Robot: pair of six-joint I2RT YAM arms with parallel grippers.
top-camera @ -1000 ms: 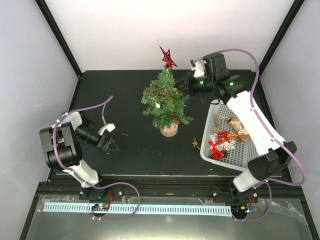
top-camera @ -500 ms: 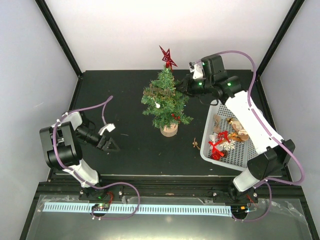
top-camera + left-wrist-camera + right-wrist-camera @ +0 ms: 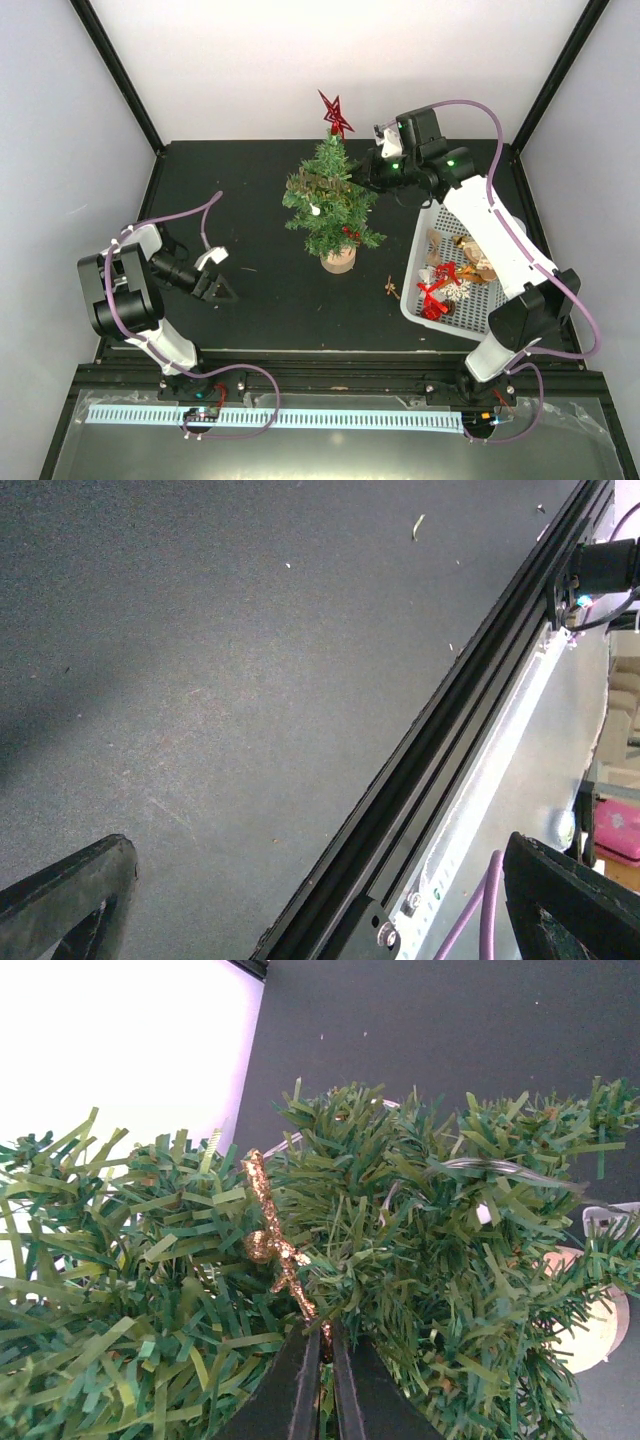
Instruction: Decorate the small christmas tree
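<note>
The small christmas tree [image 3: 328,205] stands mid-table on a wood disc base [image 3: 338,262], with a red star [image 3: 335,114] on top and a brown ornament on its upper left branches. My right gripper [image 3: 368,172] presses into the tree's upper right side. In the right wrist view its jaws [image 3: 324,1360] are shut on a thin gold glitter ornament [image 3: 276,1245] that reaches up among the green needles [image 3: 420,1260]. My left gripper [image 3: 218,280] rests low at the left of the table, wide open and empty; its fingertips [image 3: 70,890] frame bare table.
A white basket [image 3: 425,312] at the right holds several red, gold and tan ornaments. A small brown ornament [image 3: 392,288] lies on the black table between tree and basket. The table's front rail [image 3: 440,750] runs near my left gripper.
My right arm has shifted slightly left and toward the back, keeping the gripper in the tree's upper right branches. The left arm has not moved.
</note>
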